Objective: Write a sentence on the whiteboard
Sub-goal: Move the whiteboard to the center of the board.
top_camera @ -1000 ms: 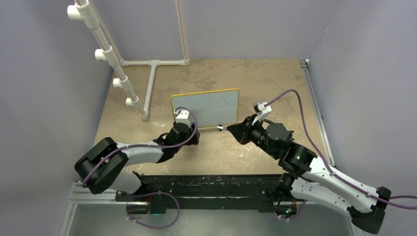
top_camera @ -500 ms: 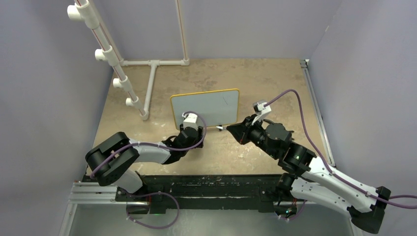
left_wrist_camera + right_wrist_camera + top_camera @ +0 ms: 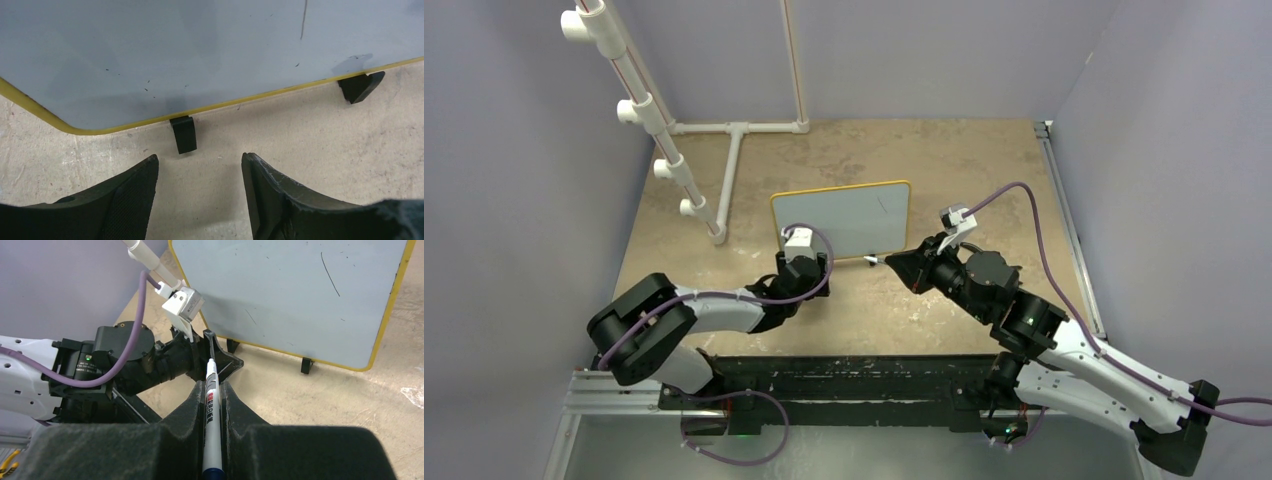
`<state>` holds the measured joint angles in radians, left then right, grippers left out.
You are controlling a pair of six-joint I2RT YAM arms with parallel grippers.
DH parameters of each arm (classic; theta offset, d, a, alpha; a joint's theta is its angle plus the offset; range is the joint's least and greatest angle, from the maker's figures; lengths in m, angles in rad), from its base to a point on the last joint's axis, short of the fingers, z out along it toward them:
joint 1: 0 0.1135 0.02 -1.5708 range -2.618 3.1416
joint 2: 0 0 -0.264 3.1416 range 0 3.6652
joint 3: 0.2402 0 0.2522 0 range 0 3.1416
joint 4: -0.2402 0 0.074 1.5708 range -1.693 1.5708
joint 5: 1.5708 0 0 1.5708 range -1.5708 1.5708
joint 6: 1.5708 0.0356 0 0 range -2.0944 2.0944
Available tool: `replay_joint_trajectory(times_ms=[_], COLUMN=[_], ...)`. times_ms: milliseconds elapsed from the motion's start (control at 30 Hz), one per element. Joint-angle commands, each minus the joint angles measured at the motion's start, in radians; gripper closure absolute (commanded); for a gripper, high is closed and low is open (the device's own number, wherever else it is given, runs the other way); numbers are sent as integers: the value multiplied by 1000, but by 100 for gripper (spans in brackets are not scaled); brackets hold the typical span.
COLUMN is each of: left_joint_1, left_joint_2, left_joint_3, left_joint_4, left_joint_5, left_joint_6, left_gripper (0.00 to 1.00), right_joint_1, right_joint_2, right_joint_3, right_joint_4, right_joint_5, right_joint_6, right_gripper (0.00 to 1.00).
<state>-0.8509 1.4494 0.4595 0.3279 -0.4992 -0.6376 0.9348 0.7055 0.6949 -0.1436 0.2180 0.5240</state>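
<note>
The whiteboard [image 3: 841,218], white with a thin yellow frame and black feet, stands mid-table. It fills the top of the left wrist view [image 3: 200,50] and of the right wrist view [image 3: 300,295]. No sentence shows on it, only a short thin stroke [image 3: 330,275] and specks. My left gripper [image 3: 200,162] is open and empty, low on the table just in front of the board's left foot [image 3: 183,134]. My right gripper [image 3: 212,390] is shut on a white marker [image 3: 211,410], its tip pointing left, past the board's lower right corner [image 3: 876,260].
A white PVC pipe frame [image 3: 659,130] stands at the back left, its base tube [image 3: 734,150] running on the table toward the board. A metal rail [image 3: 1064,220] edges the right side. Pale greyish-lavender walls enclose the table.
My left arm swung a little right along the board's lower edge, then came back left to about where it was. The right arm and marker have not moved.
</note>
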Motion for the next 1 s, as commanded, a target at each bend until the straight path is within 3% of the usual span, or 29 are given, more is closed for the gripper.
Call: replay_joint_trajectory(times_ms=[0,600,800,967], left_joint_1=[9,-45,-91,-108], left_joint_2=[43,152,179,115], left_joint_3=[25,77,114,105], left_joint_4=[77,183,166,101], left_joint_5=[-13,63,73,77], left_joint_6=[43,45,14,-5], left_gripper=[38,42,42,41], right_joint_1=[-2,-2,-2,-2], right_joint_2=[-10,-8,-19,-26], right_joint_3=[-1,-5,-7,-7], right_joint_4=[31,34,25,20], right_joint_5=[15,21,33,43], right_joint_6=[6,8,10,12], right_gripper=[100,100,100,100])
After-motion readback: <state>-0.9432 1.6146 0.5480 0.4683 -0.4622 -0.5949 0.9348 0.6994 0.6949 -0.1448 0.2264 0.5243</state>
